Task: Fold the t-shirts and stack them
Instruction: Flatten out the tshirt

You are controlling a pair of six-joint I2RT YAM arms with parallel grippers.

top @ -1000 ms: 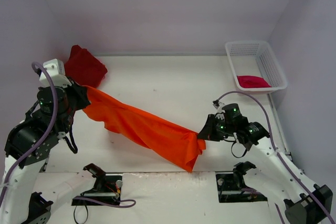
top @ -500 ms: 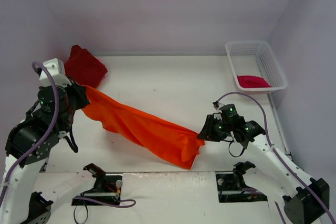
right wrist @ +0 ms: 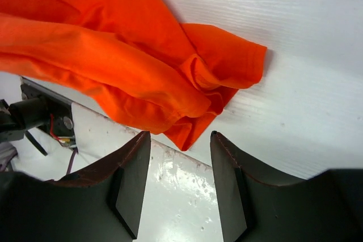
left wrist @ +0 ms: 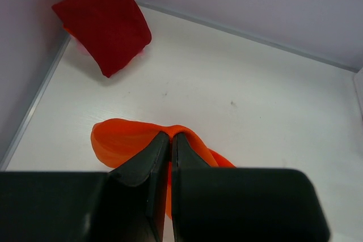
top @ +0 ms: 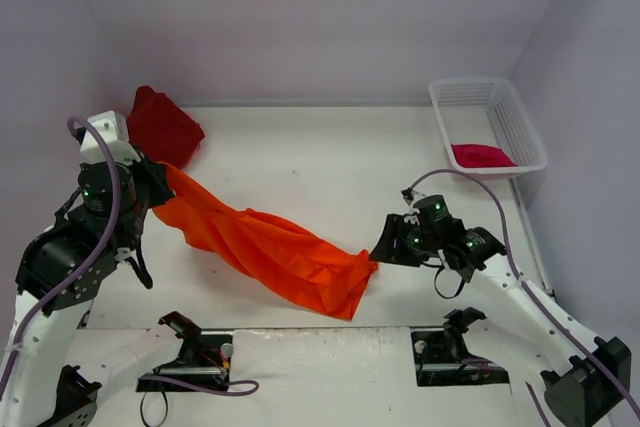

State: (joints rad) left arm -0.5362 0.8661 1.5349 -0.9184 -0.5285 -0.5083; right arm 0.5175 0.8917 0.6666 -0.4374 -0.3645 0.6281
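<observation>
The left claw [left wrist: 171,135] is pressed together on a fold of the orange t-shirt [left wrist: 122,140]. The cloth bulges out on both sides of its fingertips. In the overhead view this claw [top: 155,187] holds the shirt's far left end, and from there the orange t-shirt [top: 270,247] runs as a long, rumpled band slanting toward the near right.

The right claw [right wrist: 180,140] is spread, with its two fingers [right wrist: 133,179] standing apart and no cloth pinched between them. The bunched right end of the orange t-shirt [right wrist: 113,55] lies on the white table [right wrist: 317,72] just beyond the fingertips. From above, the right claw [top: 383,250] sits just beside that end, on its right, with its tips pointing at the cloth.

The dark red t-shirt [top: 162,127] lies folded into a compact block beyond the left end of the orange one, in the far left corner of the table [top: 330,157]. The two look close together or touching, but I cannot tell which. In the left wrist view the same dark red t-shirt [left wrist: 108,24] lies well beyond the pinched fold, against the wall.

The crimson-pink t-shirt [top: 482,155] is well apart from the orange one, to its far right. It lies crumpled in the near end of a white mesh basket [top: 520,132] at the table's right edge.

A black base plate [right wrist: 39,111] with wires shows past the near edge of the orange cloth.
</observation>
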